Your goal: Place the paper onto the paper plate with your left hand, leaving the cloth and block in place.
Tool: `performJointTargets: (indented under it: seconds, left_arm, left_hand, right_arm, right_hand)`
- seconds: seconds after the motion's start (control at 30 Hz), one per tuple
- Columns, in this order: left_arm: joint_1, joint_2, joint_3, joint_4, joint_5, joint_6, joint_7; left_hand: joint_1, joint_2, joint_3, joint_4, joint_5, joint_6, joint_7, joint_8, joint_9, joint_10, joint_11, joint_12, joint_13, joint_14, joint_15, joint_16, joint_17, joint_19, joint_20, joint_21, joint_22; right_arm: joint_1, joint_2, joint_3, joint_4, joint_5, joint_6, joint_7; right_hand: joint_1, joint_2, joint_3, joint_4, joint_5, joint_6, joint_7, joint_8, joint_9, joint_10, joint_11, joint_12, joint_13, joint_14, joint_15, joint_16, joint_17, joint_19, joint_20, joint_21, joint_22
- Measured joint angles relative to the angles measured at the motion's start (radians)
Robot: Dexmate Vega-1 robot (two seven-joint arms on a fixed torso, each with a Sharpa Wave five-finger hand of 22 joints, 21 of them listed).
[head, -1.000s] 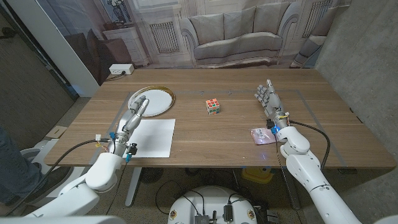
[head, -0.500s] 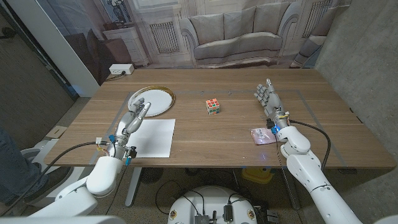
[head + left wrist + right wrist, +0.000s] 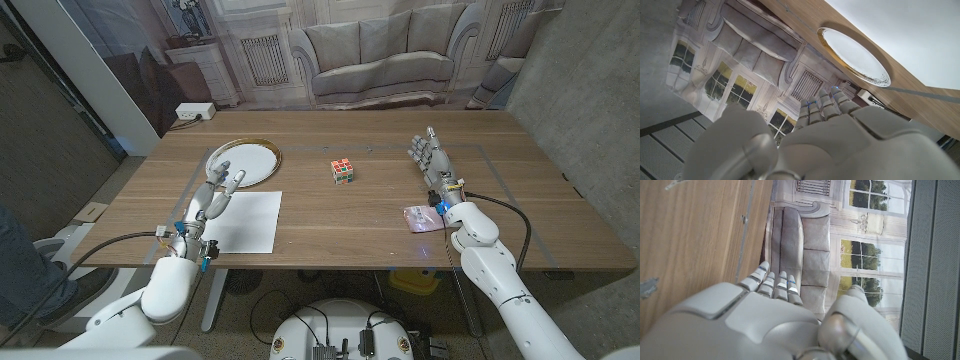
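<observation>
The left hand (image 3: 218, 190), fingers spread and empty, has drawn back from the plate (image 3: 255, 161) toward the paper (image 3: 243, 221), which lies just beside it on the tabletop (image 3: 360, 215), not yet gripped.

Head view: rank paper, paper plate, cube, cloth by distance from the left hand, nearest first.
From the left hand:
1. Paper, right beside the hand, toward the table's middle.
2. Paper plate, just beyond the fingers.
3. Cube, mid-table.
4. Cloth, far side, by the right arm.
</observation>
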Motion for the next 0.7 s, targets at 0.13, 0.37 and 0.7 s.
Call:
performJointTargets:
  seconds: [0.13,0.37,0.7]
  left_arm:
    - [0.004,-0.017,-0.009,-0.009,0.036,0.033,0.005]
    - [0.006,-0.047,-0.024,-0.021,0.093,0.089,0.001]
    - [0.008,-0.088,-0.041,-0.039,0.178,0.174,-0.018]
  left_hand:
    - [0.001,0.001,0.000,0.000,0.000,0.013,0.000,0.004,0.000,0.008,-0.001,0.006,0.000,0.005,-0.005,0.004,0.000,0.008,0.000,0.000,0.000]
    - [0.010,-0.001,-0.004,-0.004,0.008,0.019,-0.005,0.004,0.003,0.017,-0.003,0.006,0.004,0.012,-0.012,0.008,0.000,0.011,0.000,0.000,0.000]
    - [0.010,-0.001,-0.008,-0.008,0.015,0.035,-0.010,0.004,0.005,0.035,-0.017,0.006,0.005,0.030,-0.009,0.008,0.000,0.011,0.000,0.000,0.000]
  right_arm:
    - [0.000,-0.002,0.001,0.000,0.000,-0.004,-0.002]
    - [-0.007,-0.008,0.006,-0.017,-0.003,-0.019,-0.016]
    - [-0.012,-0.012,0.009,-0.031,-0.007,-0.031,-0.032]
  right_hand:
    - [0.000,0.000,0.000,0.000,0.000,0.000,0.000,0.000,0.000,0.000,0.000,0.000,0.000,0.000,0.000,0.000,0.000,0.000,0.000,0.000,0.000]
    - [0.003,0.003,0.000,0.000,0.000,0.000,0.000,0.000,0.000,0.000,0.000,0.000,0.000,0.000,0.000,0.000,0.000,0.000,0.000,-0.006,0.000]
    - [-0.002,0.007,0.000,0.000,0.000,0.000,0.000,0.000,0.000,0.000,0.000,0.000,0.000,0.015,0.000,0.005,0.000,0.000,0.000,-0.007,0.000]
